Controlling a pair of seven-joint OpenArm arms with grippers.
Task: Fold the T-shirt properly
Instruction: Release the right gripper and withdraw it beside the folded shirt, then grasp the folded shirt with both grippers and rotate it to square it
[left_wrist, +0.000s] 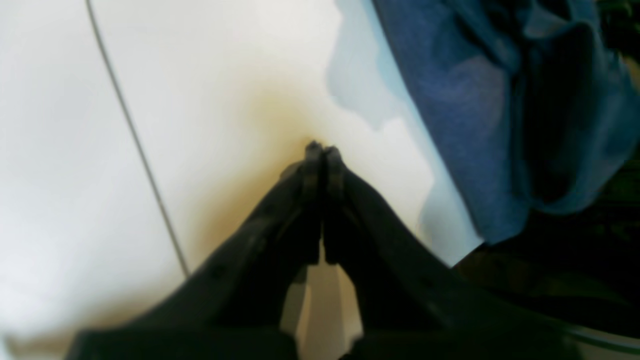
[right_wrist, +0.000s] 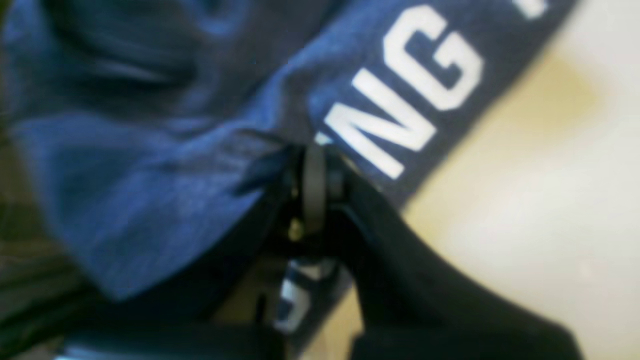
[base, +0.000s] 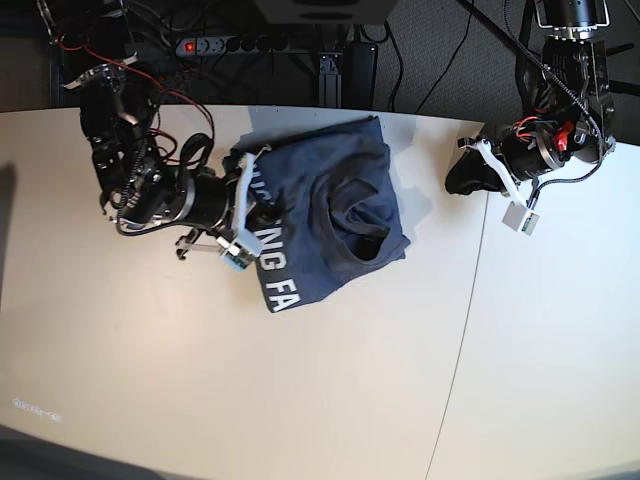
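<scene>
One T-shirt (base: 330, 215) here, slate-blue, partly folded, white block letters (right_wrist: 410, 95) showing along its edge beside the right tool (right_wrist: 314, 165), round neck opening just beyond; that right tool is clenched on a bunched fold of the cloth; the left tool (left_wrist: 322, 150), pinched closed on nothing, hangs well apart over bare surface (base: 300, 390); two arms, one power strip (base: 215, 44) past the white surface's far edge among dark cables.
</scene>
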